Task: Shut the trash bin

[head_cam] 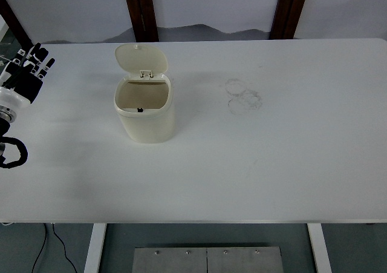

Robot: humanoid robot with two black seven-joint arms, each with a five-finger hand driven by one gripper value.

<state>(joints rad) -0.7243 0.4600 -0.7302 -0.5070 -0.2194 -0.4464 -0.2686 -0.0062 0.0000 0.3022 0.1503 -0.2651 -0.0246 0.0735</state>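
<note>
On the white table [272, 164] the cream trash bin [146, 120] stands left of centre, its lid [141, 60] upright (hinged at the back). The left hand [25, 73], fingers spread and empty, waits well apart at the edge; closing looks unstarted, so it must reach over and tip the lid forward.

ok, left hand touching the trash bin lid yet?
Apart. The head view shows the left hand at the table's left edge, with bare tabletop between it and the open lid of the trash bin.
</note>
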